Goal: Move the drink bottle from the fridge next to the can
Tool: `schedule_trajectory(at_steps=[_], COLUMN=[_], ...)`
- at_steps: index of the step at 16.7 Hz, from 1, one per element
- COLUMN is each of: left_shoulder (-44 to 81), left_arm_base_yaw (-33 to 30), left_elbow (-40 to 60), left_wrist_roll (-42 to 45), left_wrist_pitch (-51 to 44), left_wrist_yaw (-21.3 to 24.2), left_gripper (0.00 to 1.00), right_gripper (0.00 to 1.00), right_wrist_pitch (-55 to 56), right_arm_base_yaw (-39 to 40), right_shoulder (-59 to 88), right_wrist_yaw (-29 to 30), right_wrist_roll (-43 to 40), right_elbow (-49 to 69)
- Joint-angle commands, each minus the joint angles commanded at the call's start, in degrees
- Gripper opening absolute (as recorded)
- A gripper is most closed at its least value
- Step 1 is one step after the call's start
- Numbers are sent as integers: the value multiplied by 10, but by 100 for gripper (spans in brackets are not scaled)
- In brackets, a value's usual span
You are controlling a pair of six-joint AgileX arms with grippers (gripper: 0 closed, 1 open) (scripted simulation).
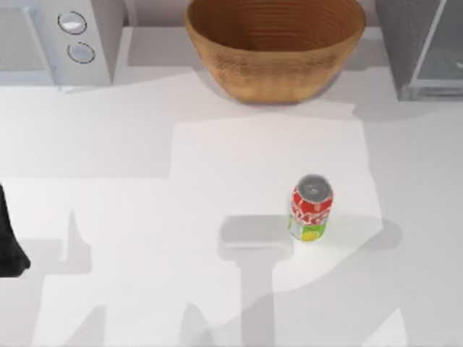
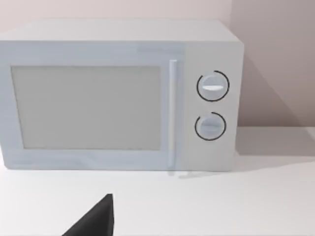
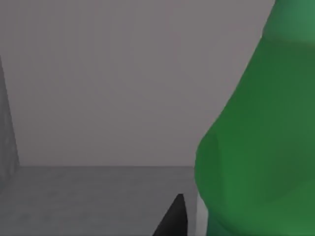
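The green translucent drink bottle [image 3: 256, 147] looms very close in the right wrist view, standing on the fridge's grey floor [image 3: 88, 201] in front of its grey back wall. A dark fingertip [image 3: 173, 219] of my right arm's gripper shows just beside the bottle's base. Whether it touches the bottle cannot be told. From above, the grey fridge [image 1: 412, 43] stands at the back right corner. The red can [image 1: 311, 208] stands upright right of the table's centre. My left arm [image 1: 9, 246] is parked at the left edge.
A large wicker basket [image 1: 275, 50] sits at the back centre. A white box with two round knobs [image 1: 72, 36] [image 2: 123, 93] stands at the back left, facing the left wrist camera. The white table [image 1: 145, 217] stretches open around the can.
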Motion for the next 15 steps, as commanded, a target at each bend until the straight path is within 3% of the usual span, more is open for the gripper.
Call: schedule_trajectory(at_steps=[10,15], left_shoulder=[0,0], left_arm_base_yaw=[0,0], left_elbow=[0,0], left_wrist_roll=[0,0], left_wrist_pitch=[0,0], left_wrist_yaw=[0,0], left_gripper=[100,100], right_gripper=[0,0], right_wrist_pitch=[-48,-7], right_arm_base_yaw=[-2,-23], right_shoulder=[-46,-122], right_wrist_yaw=[-2,-23], right_wrist_roll=[1,2], right_elbow=[1,-127])
